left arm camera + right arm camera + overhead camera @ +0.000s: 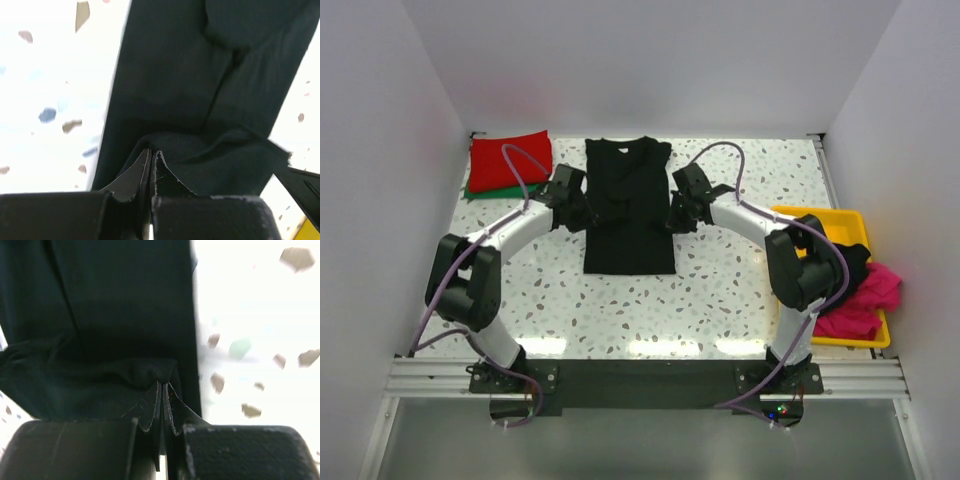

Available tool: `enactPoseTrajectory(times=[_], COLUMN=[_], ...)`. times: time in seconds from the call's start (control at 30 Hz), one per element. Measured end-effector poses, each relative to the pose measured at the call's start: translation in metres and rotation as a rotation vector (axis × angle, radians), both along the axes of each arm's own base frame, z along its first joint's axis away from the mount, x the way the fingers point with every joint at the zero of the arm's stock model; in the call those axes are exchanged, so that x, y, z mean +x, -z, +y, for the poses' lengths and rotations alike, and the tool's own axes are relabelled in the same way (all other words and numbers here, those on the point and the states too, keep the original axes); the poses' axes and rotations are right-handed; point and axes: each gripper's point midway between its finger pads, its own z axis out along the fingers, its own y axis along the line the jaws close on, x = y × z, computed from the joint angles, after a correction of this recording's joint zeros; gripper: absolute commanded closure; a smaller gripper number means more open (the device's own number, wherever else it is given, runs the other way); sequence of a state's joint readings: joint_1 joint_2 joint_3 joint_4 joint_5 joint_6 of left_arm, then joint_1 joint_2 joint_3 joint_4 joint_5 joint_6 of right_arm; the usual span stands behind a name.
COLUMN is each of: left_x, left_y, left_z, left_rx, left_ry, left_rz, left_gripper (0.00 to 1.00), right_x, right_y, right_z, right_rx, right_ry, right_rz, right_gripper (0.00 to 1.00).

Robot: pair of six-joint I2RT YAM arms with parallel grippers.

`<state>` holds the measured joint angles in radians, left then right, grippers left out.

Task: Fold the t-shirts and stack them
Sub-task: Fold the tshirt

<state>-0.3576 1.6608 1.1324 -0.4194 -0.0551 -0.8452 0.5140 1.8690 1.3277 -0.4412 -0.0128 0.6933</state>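
Green shirt [478,191] — mostly beneath red shirt [510,160]

Black t-shirt [630,210] matt soft cloth; table [720,300] glossy, smooth, speckled.

top external: high at near edge, facing down on speckled white counter [720,300] | left, right wrist: very near, from opposite sides | all share black cloth t-shirt [628,215]
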Motion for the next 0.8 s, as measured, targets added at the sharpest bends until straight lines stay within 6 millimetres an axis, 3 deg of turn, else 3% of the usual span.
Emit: enactPoseTrajectory(times=[0.17,0.4,0.63,0.8], left_x=[0.027,0.048,0.063,0.079], left_y=[0.012,0.013,0.003,0.010], left_z=[0.008,0.016,0.016,0.016], left_rx=[0.007,0.002,-0.022,-0.021], left_ry=[-0.040,-0.070,-0.073,-0.065], left_rz=[0.013,0.006,-0.021,-0.028], left_gripper=[1.00,1.00,1.00,1.00], right_x=[0.032,0.058,0.071,0.087], right_y=[0.000,-0.008,-0.014,-0.016], right_z=[-0.006,-0.009,-0.011,-0.011], right_rx=[0.008,0.020,0.025,0.027], right_ry=[0.045,0.072,0.083,0.089], right_rz=[-0.015,-0.040,-0.057,-0.072], right_gripper=[1.00,1.00,1.00,1.00])
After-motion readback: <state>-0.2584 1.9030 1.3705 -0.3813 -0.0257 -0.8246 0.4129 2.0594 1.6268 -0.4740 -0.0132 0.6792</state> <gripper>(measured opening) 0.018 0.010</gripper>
